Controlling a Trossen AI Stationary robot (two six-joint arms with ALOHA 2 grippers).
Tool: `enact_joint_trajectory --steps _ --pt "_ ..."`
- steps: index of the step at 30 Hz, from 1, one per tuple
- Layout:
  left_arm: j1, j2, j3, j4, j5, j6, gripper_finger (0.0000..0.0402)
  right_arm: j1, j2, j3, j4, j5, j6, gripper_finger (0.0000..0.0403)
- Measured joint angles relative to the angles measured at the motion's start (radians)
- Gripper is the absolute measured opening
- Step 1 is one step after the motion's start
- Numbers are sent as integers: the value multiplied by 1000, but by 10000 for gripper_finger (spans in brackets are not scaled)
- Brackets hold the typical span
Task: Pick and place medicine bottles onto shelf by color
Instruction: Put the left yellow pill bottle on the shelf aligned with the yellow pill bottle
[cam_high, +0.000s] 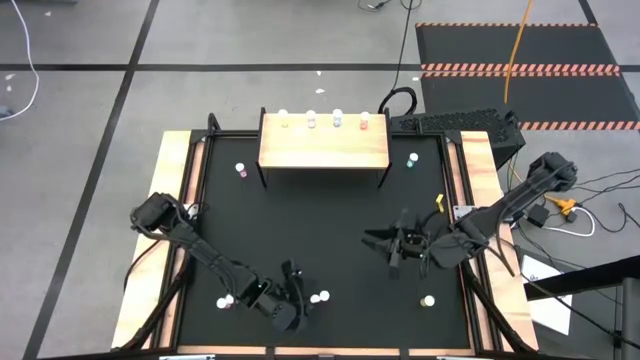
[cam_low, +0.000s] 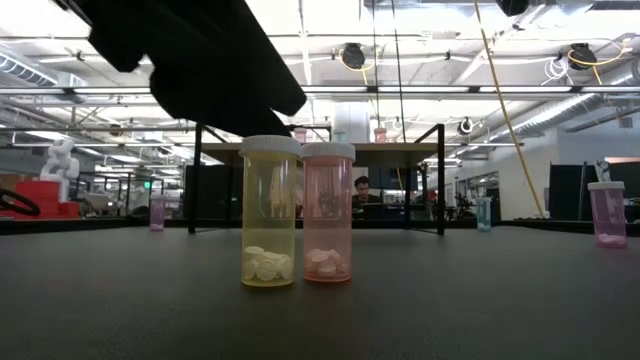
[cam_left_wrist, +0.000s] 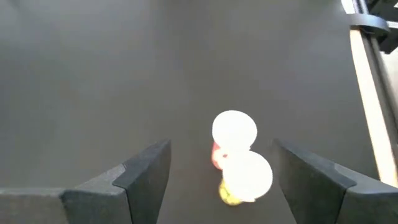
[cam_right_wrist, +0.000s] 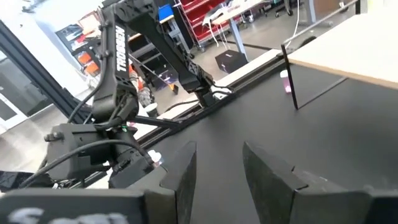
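Observation:
A yellow bottle (cam_low: 269, 212) and a pink bottle (cam_low: 327, 212) stand upright side by side on the black table near its front edge; both have white caps. They also show in the high view (cam_high: 320, 297). My left gripper (cam_left_wrist: 219, 149) is open above them and touches neither. From above, the yellow bottle's cap (cam_left_wrist: 247, 177) and the pink bottle's cap (cam_left_wrist: 233, 132) show between its fingers. My right gripper (cam_high: 385, 245) is open and empty at the table's right middle. The light-wood shelf (cam_high: 325, 148) stands at the far edge with several bottles along its far side (cam_high: 324, 120).
Loose bottles stand on the table: a pink one (cam_high: 241, 170) left of the shelf, a blue-green one (cam_high: 412, 160) right of it, one at front right (cam_high: 428, 300) and one at front left (cam_high: 225, 300). Wooden strips (cam_high: 170, 220) line both table sides.

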Motion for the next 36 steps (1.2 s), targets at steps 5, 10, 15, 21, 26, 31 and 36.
enact_joint_trajectory --steps 5,10,15,21,26,31,36 --pt "3 0 0 -1 21 44 273 0 -42 0 -1 -1 -34 123" --pt "0 0 0 3 42 48 273 0 -69 0 -28 -1 -37 123" --pt "-5 15 0 20 46 49 273 0 -70 0 -37 -1 -35 123" --pt "-8 39 0 47 52 15 273 0 -70 0 -37 -2 -30 123" --pt "-8 39 0 50 50 22 273 0 -70 0 -40 -2 -26 123" --pt "-8 39 0 16 50 18 249 0 -70 0 -40 -2 -23 123" --pt "-8 39 0 14 50 11 191 0 -70 0 -40 -2 -23 123"
